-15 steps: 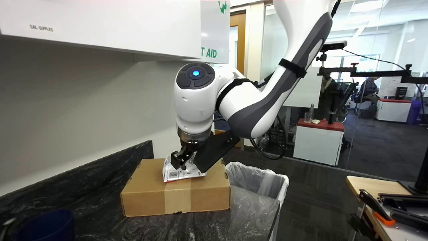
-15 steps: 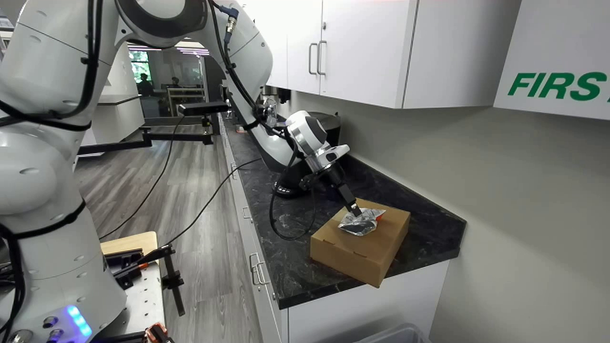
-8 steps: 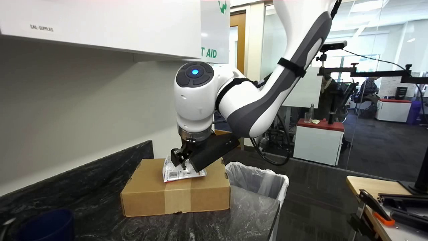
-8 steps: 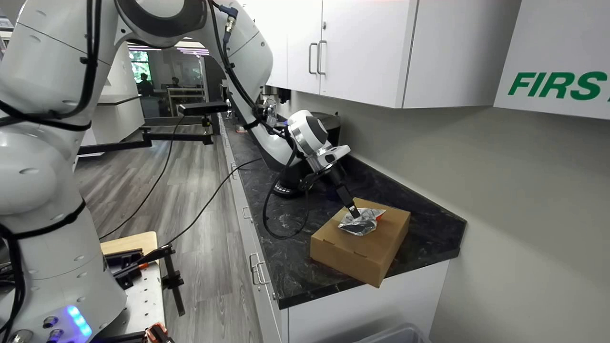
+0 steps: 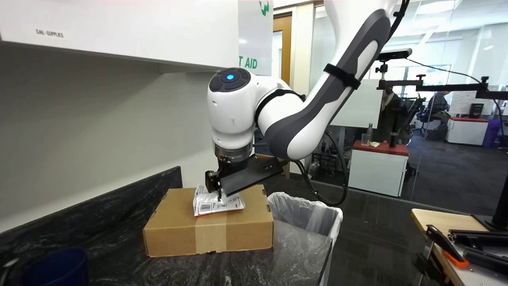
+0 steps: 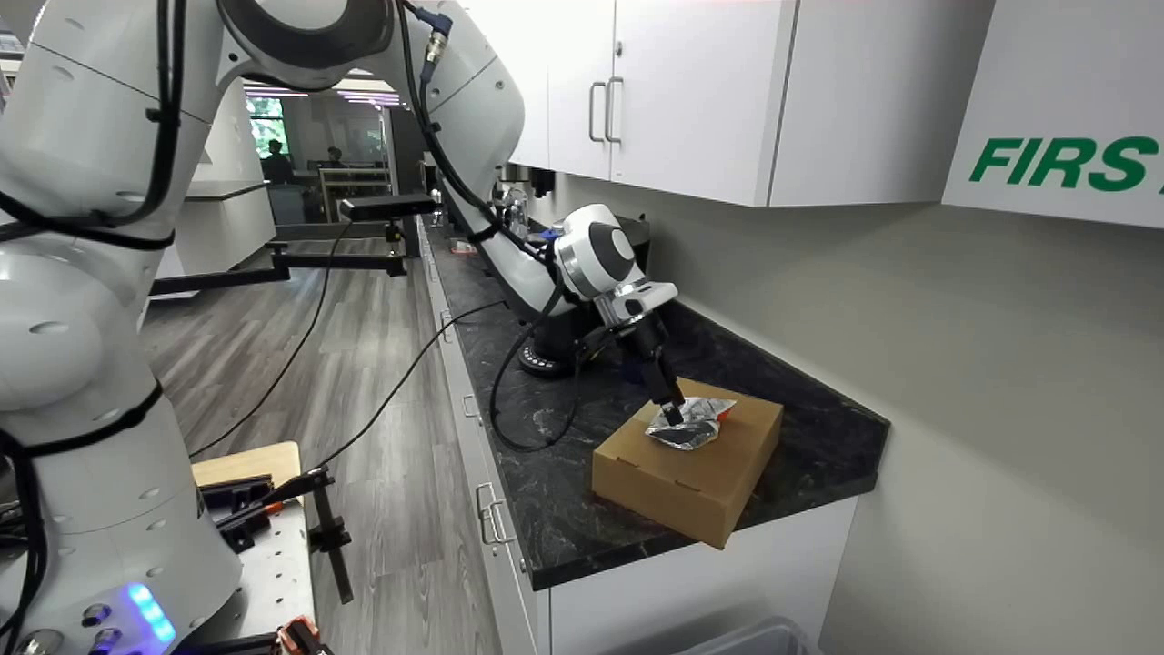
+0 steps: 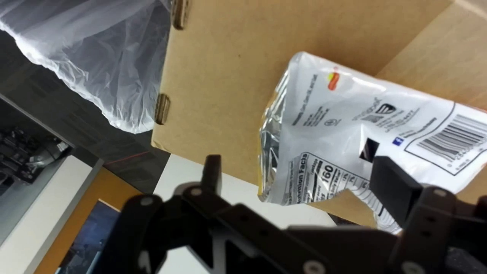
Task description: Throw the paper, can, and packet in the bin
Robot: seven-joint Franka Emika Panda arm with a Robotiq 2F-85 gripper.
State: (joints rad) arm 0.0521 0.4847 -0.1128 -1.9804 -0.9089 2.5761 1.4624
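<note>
Packet [image 7: 342, 129] stayed put, arm [image 5: 305, 119] re-angled

Arm tilted slightly, upper middle of an exterior view. Bin [image 5: 303, 214] was right of centre, box [image 5: 242, 234] lower middle, packet on top. Fingers [image 7: 393, 190] were wide apart, gripping nothing; imo it was lining up the grab.

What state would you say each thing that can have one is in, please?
End effector: open, gripping nothing
Box: shut, taped
Packet: crinkled, lying on the box; opened or sealed, unclear
Bin: uncovered, lined
Cabinet doors: shut
Arm light: lit blue
</note>
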